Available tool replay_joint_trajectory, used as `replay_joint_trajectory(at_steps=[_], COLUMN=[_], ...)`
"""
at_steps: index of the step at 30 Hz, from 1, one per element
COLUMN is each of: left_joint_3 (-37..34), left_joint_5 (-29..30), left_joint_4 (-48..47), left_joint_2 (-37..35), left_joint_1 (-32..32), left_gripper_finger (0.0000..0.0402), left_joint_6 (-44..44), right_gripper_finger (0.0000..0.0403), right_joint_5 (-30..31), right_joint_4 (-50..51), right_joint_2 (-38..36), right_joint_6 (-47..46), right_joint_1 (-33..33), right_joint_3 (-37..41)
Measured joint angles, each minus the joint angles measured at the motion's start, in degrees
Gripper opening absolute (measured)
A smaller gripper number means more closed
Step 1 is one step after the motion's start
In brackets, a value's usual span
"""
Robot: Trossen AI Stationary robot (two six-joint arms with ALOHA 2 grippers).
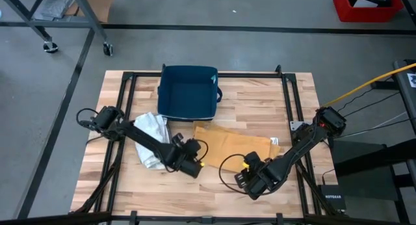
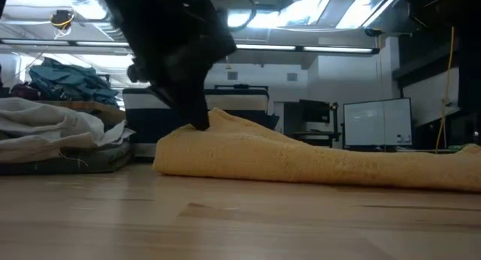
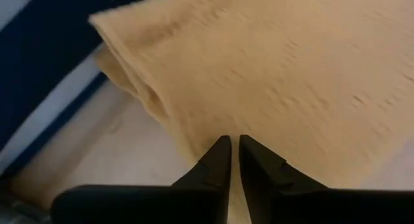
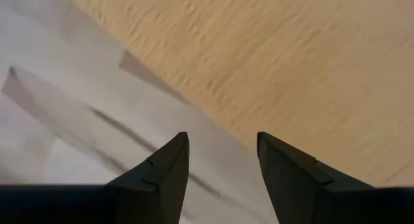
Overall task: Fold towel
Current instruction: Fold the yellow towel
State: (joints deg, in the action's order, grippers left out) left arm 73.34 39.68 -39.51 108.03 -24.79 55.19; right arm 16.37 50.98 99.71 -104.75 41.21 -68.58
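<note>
A tan towel (image 1: 234, 144) lies folded in the middle of the table, stretching from left to right. In the left wrist view its left end shows stacked layers (image 3: 132, 88). My left gripper (image 1: 197, 162) is at that left end and is shut on the towel (image 3: 291, 68). My right gripper (image 1: 252, 170) hovers open above the table by the towel's near right edge (image 4: 291, 56), with nothing between its fingers. The low view shows only the left gripper (image 2: 201, 123), with the towel (image 2: 301, 158) beside it. My left gripper pinches the towel at its left end (image 3: 213, 130) between its two nearly closed fingertips. The fingers slant down from the table's left. The cloth rises to a small peak at the fingers (image 2: 219, 116), and the rest lies slack on the table. How many layers are held I cannot tell.
A dark blue bin (image 1: 188, 92) stands at the far middle of the table. A crumpled white cloth (image 1: 153, 131) lies left of the towel, under the left arm. A black frame (image 1: 286, 101) runs around the work area. Bare wood shows along the near edge.
</note>
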Motion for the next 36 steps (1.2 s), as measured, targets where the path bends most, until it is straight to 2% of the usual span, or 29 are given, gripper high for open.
replay_joint_trajectory(at_steps=[3, 8, 15, 20, 25, 32, 36], left_joint_3=[-0.02, 0.00, 0.00, 0.00, 0.00, 0.00, 0.00], left_joint_5=[0.02, -1.12, -9.23, -15.48, -18.34, -23.16, -25.91], left_joint_4=[-0.02, -0.04, -0.05, 0.02, 0.09, 0.77, 6.29], left_joint_2=[0.00, 0.00, 0.03, 0.68, 1.09, 1.20, 1.20], left_joint_1=[1.80, 4.18, 5.10, 4.44, 3.13, 0.19, -2.44], left_gripper_finger=[0.0017, 0.0008, 0.0001, 0.0000, 0.0000, 0.0003, 0.0003], left_joint_6=[-1.28, -4.61, -6.05, -6.76, -7.20, -1.37, 1.52], right_gripper_finger=[0.0186, 0.0186, 0.0186, 0.0186, 0.0186, 0.0186, 0.0186], right_joint_5=[-1.32, -2.21, -12.78, -13.32, -12.38, -12.85, -12.41], right_joint_4=[-1.76, 1.08, 4.52, 4.81, 6.09, 15.33, 18.49], right_joint_2=[0.01, 1.51, 9.02, 12.20, 11.89, 9.99, 9.25], right_joint_6=[-0.03, -0.12, 0.07, 0.24, 0.46, 1.51, 1.89], right_joint_1=[0.00, -0.22, -1.40, -1.51, -1.49, -2.01, -3.22], right_joint_3=[-0.02, -0.02, -0.04, -0.38, -0.35, 0.13, 0.11])
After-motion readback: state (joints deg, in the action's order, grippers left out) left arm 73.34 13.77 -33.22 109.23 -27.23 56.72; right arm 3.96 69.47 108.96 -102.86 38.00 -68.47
